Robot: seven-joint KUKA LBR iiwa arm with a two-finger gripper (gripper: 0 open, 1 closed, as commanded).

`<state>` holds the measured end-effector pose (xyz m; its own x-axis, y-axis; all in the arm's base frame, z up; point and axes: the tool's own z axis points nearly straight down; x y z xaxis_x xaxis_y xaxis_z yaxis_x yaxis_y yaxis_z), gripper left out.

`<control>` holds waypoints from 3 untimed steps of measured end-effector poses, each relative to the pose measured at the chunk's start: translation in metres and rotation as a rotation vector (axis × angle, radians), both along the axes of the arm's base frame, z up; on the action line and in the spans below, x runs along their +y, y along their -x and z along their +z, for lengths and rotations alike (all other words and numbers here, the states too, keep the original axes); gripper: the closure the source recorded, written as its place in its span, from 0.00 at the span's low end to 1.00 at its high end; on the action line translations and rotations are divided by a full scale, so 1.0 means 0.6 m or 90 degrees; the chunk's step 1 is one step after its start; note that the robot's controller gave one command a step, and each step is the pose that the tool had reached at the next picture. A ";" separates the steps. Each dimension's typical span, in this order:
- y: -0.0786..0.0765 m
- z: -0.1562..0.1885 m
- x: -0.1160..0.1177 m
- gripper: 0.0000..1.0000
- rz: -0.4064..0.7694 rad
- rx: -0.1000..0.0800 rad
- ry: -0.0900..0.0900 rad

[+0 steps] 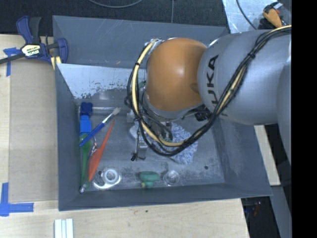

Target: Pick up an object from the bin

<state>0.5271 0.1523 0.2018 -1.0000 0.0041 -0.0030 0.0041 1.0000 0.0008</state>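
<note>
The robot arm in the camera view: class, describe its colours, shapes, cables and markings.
The arm has a smooth, rounded silver-grey casing. Black lettering on it shows the letters UKA. A glossy orange dome-shaped cover caps the wrist. Yellow and black cables run along the casing and loop around the dome.

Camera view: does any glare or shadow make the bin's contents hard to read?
Camera view: a soft highlight sits on the orange cover; the bin's back wall catches light and looks pale; the arm throws shade over the bin's middle, dimming the bluish cloth; the blue and orange tools at the left are evenly lit.
</note>
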 end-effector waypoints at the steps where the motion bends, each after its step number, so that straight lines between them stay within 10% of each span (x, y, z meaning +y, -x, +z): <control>1: 0.000 0.000 0.000 1.00 0.000 0.000 0.000; 2: 0.000 0.000 0.000 1.00 0.000 0.000 0.000; 3: 0.014 -0.007 0.021 1.00 -0.278 0.001 -0.001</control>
